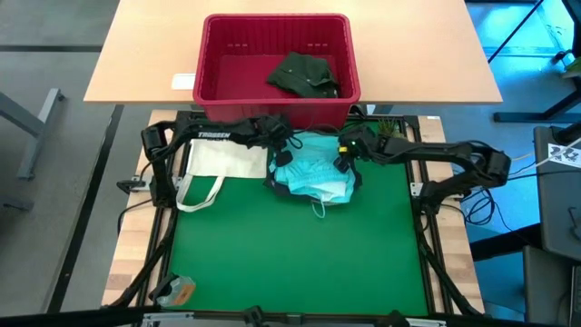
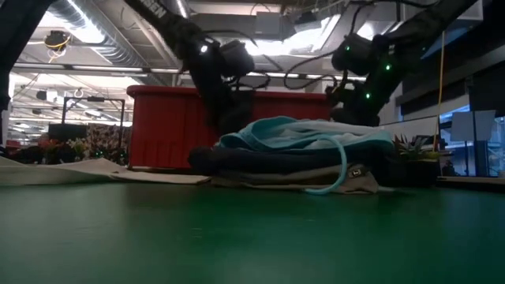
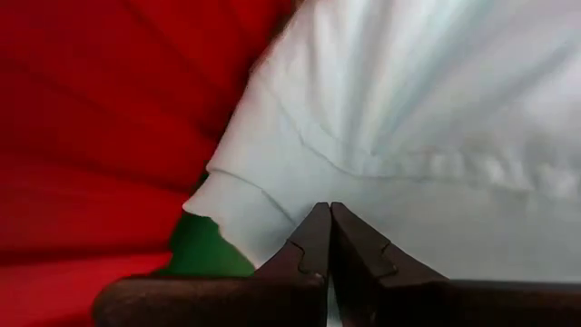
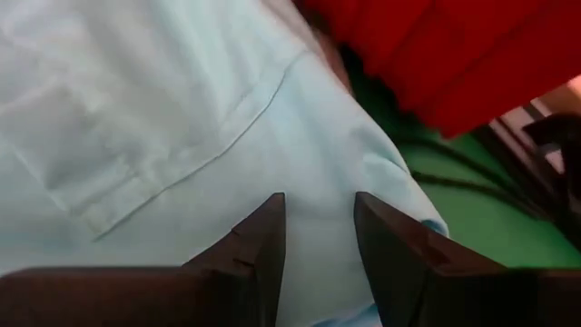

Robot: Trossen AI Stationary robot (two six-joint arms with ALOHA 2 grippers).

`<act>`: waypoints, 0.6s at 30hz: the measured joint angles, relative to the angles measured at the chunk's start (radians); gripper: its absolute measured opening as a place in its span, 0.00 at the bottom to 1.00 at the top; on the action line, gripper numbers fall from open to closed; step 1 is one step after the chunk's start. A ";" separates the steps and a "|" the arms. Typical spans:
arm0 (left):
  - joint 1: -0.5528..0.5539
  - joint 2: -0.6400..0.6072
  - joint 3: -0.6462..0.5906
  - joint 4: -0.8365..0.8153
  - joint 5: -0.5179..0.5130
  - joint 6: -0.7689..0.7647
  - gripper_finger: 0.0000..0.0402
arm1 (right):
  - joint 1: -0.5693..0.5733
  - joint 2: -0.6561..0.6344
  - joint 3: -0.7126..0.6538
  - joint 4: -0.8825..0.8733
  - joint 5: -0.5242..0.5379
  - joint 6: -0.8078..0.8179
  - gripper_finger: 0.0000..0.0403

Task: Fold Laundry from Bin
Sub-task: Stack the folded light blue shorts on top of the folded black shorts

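Laundry sits in two places, as you can see from above: a dark green garment (image 1: 305, 74) lies inside the red bin (image 1: 211, 64), and a small stack rests on the green counter (image 1: 300, 250) just in front of the bin. On top of that stack you have the light turquoise garment (image 1: 314, 173), with a dark grey layer (image 2: 260, 162) under it and a khaki-tan one (image 2: 347, 181) at the bottom, as the low view shows. A turquoise drawstring loop (image 2: 338, 170) hangs down the front of the pile.

Your left tool (image 3: 329, 238) is at the stack's back left corner, close to the bin's wall. Its fingers are pressed fully together, and the wrist view shows the turquoise cloth running right up to their tips; you cannot tell whether any fabric is pinched between them.

Your right tool (image 4: 320, 238) is at the stack's back right corner. Its fingers stand partly apart and press down onto the turquoise cloth, which fills the gap between them; a firm hold is not clear.

Beside the stack, on the left, lies a white tote bag (image 1: 222, 162) with its handle looping toward you.
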 joint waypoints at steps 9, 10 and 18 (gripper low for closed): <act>0.004 0.000 -0.098 0.116 0.002 0.006 0.00 | -0.002 0.070 0.001 0.009 -0.013 0.000 0.33; 0.004 0.000 -0.098 0.116 0.002 0.006 0.00 | -0.002 0.070 0.001 0.009 -0.013 0.000 0.33; -0.008 0.000 -0.031 0.068 0.002 0.008 0.00 | -0.002 0.021 0.054 -0.073 -0.013 -0.001 0.33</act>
